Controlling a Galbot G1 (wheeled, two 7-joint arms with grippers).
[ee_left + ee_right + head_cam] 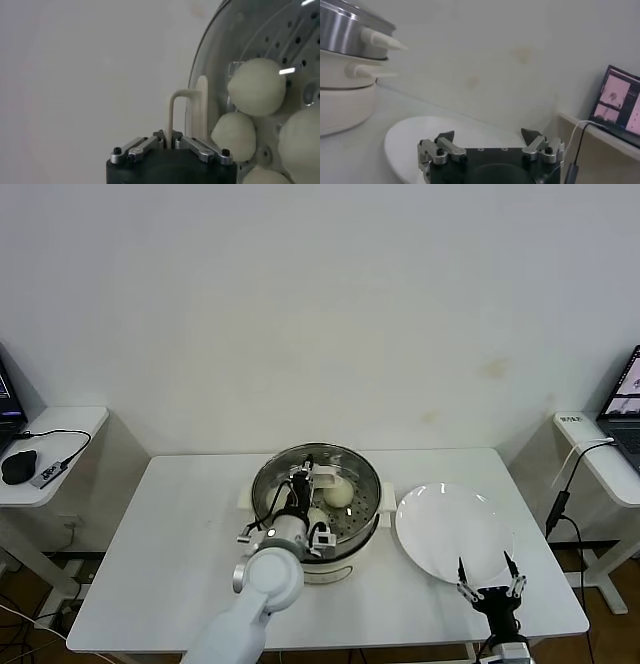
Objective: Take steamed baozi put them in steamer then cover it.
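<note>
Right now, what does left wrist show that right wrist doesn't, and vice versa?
Left wrist only: the left claw shut on the lid handle, with buns seen through the glass lid on the perforated tray. Right wrist only: the open right claw over the empty white plate, and a laptop on a side shelf. Both: the steamer and the pale wall.

Left arm reaching forward from the near edge toward the scene's middle, wrist nearly level, left gripper point(307, 475) clamped tight on the cover's handle point(184, 112). Right arm parked low at the near right, right gripper point(490, 574) pointing away from the body, fingers point(446, 138) spread wide with nothing between them.
</note>
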